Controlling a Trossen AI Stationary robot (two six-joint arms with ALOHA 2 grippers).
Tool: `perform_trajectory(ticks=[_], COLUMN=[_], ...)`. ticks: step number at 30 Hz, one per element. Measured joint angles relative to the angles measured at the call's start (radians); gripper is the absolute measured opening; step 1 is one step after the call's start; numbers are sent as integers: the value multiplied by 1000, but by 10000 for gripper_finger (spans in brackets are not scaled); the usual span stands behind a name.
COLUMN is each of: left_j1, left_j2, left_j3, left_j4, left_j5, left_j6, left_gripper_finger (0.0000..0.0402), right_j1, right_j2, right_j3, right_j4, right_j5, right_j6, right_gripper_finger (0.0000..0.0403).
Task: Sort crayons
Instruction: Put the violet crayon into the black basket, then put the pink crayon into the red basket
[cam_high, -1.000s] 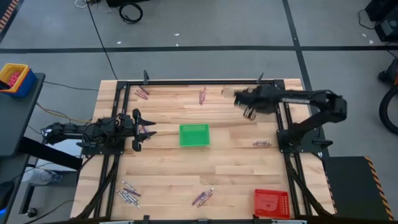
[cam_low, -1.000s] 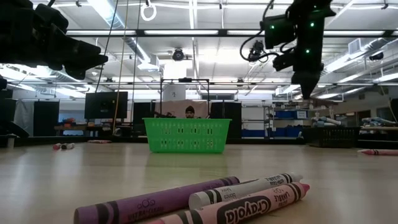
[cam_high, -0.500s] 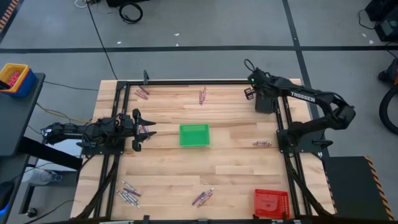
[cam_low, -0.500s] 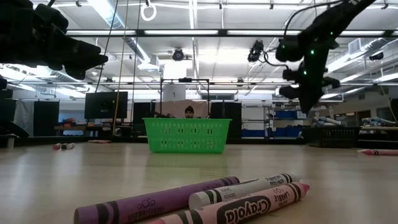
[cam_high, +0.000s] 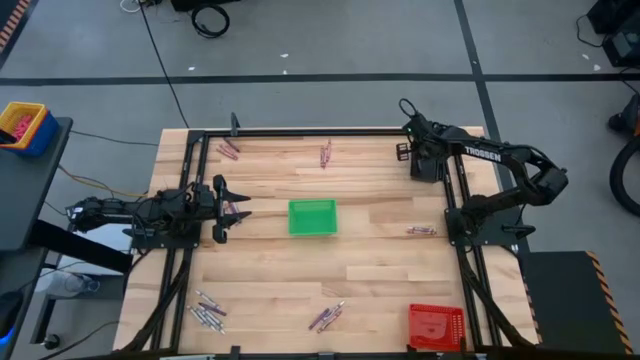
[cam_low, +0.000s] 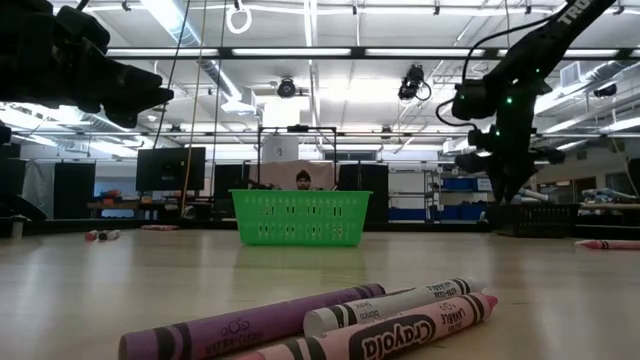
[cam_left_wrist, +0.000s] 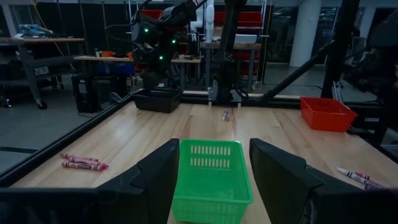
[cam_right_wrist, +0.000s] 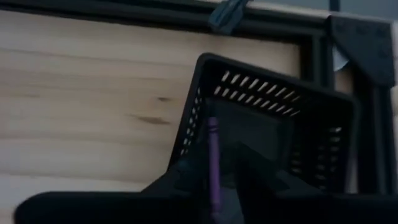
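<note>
Purple crayon (cam_right_wrist: 213, 163) upright over black basket (cam_right_wrist: 273, 99)

Three square mesh plastic baskets: green (cam_high: 312, 217), red (cam_high: 436, 325), black (cam_left_wrist: 157, 99). Two dark robot arms. Six scattered clusters of thin crayons (cam_high: 325, 316).

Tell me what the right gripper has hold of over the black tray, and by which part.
The right gripper has a purple crayon between its fingers, over the black tray. Its lower part sits in the fingers; whether it is still gripped cannot be told.
</note>
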Motion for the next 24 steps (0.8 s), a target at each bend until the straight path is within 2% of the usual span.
perform_trajectory(ticks=[6,12,17,24], left_j1=[0,0,0,0], left_j2=[0,0,0,0], left_j3=[0,0,0,0], left_j4=[0,0,0,0], left_j5=[0,0,0,0], left_j6=[0,0,0,0], left_gripper_finger=[208,208,208,208], right_j1=[-2,66,249,623], right_j2=[-30,-153,-270,-312], right_j3=[0,41,49,50], right_j4=[37,-31,-185,-420], right_j5=[-39,-101,-151,-193], right_j6=[-106,-262,-274,-149], right_gripper_finger=[139,148,146,146])
